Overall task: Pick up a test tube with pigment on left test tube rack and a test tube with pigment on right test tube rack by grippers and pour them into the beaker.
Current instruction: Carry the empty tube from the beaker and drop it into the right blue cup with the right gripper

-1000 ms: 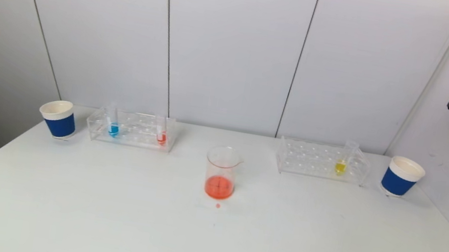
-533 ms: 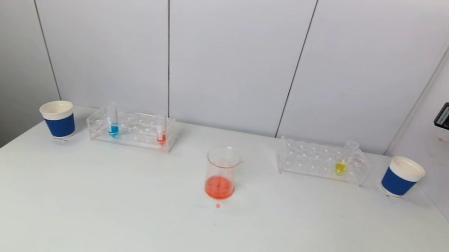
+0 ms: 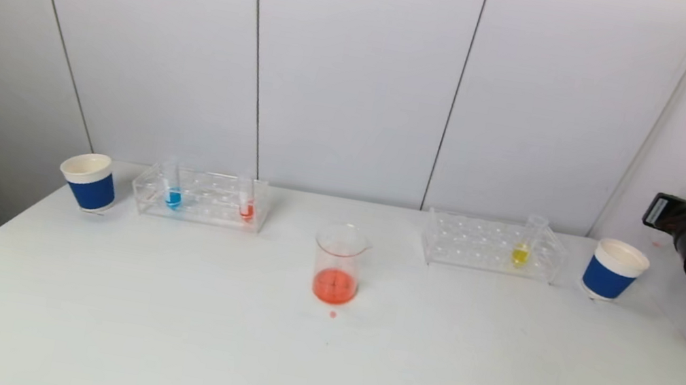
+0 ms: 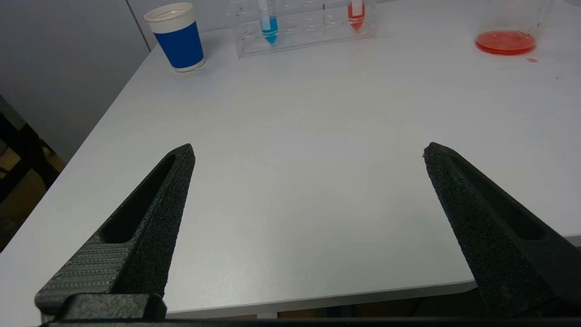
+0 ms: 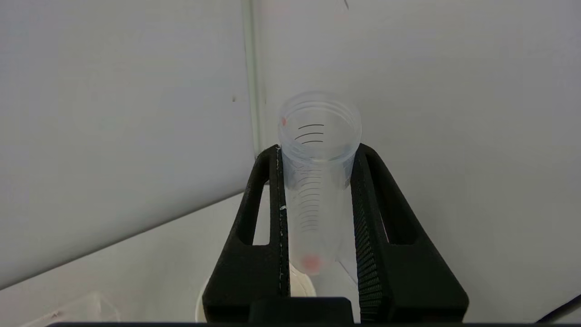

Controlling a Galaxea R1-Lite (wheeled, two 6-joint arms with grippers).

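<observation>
The right end effector, clamped on a nearly empty test tube above the right blue cup, could drip its red residue onto the tabletop if it tilts.

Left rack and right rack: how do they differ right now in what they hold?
The left rack holds two tubes, a blue tube near its outer end and a red tube near its inner end; the right rack holds one, a yellow tube. Both are clear and stand along the table's back edge.
</observation>
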